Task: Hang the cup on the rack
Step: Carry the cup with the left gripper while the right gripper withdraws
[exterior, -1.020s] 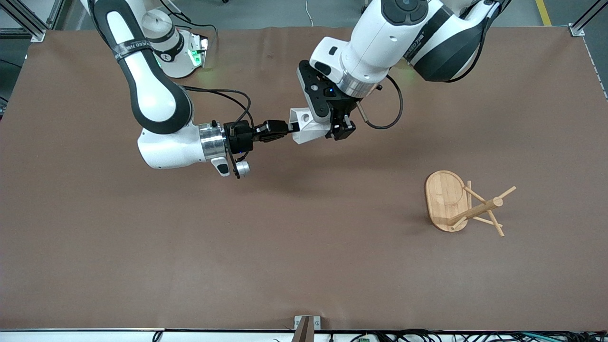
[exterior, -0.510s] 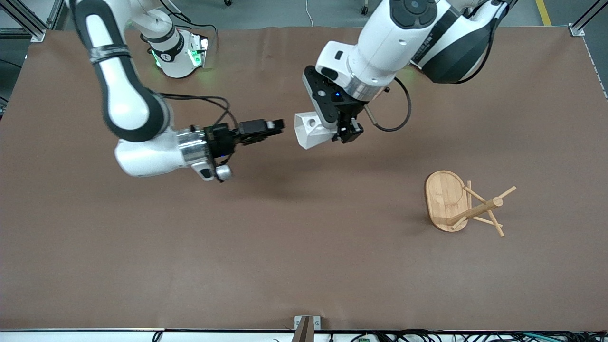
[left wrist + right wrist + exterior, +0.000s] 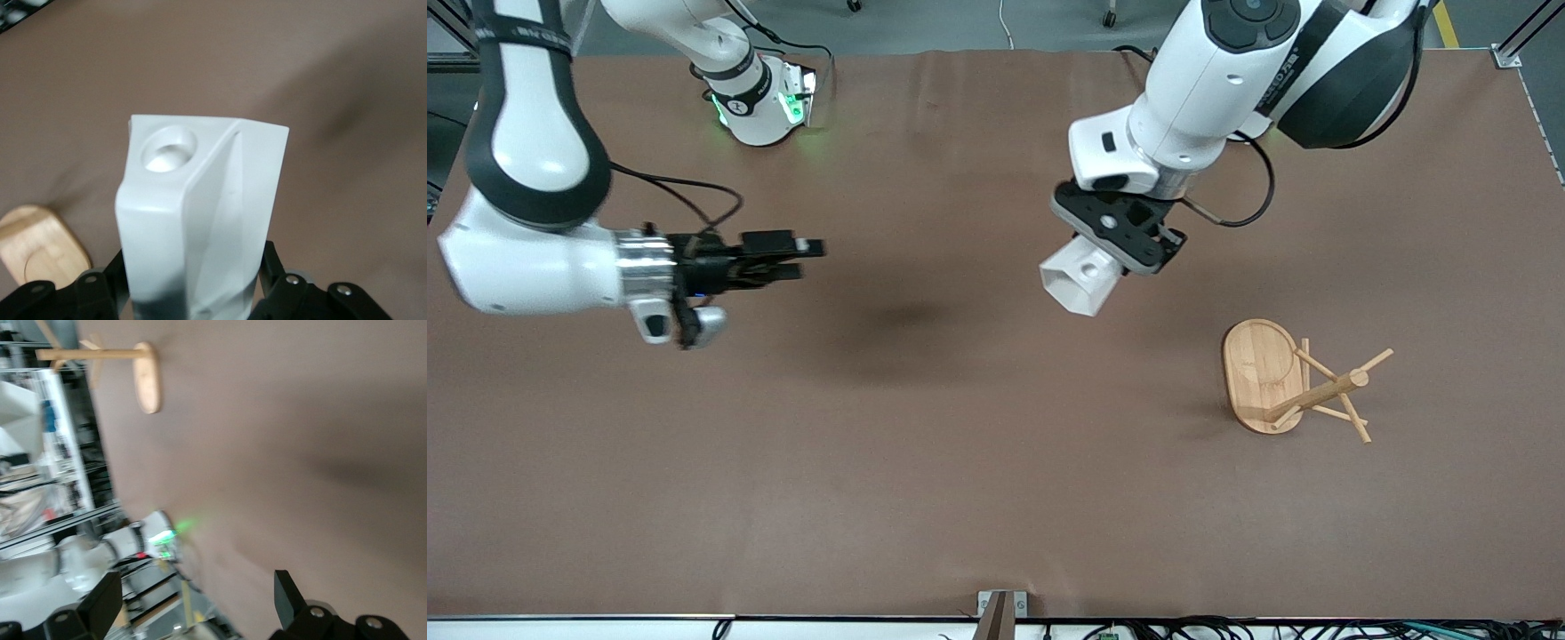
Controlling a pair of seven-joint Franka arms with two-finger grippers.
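Observation:
The white faceted cup (image 3: pixel 1079 281) hangs in the air, and my left gripper (image 3: pixel 1120 252) is shut on it over the middle of the table. In the left wrist view the cup (image 3: pixel 200 220) fills the space between the black fingers (image 3: pixel 267 267), and a shallow round dent in its side faces the camera. The bamboo rack (image 3: pixel 1294 384) stands on its oval base toward the left arm's end, nearer the front camera than the cup. The rack's base also shows in the left wrist view (image 3: pixel 40 243). My right gripper (image 3: pixel 807 252) is open and empty over the right arm's end.
The brown table mat (image 3: pixel 960 462) is bare apart from the rack. The right arm's base (image 3: pixel 760 102) stands at the table's back edge. The rack also shows small in the right wrist view (image 3: pixel 107 357).
My right gripper has let go of the cup and drawn back toward its own end. My left gripper has carried the cup toward the rack and turned it.

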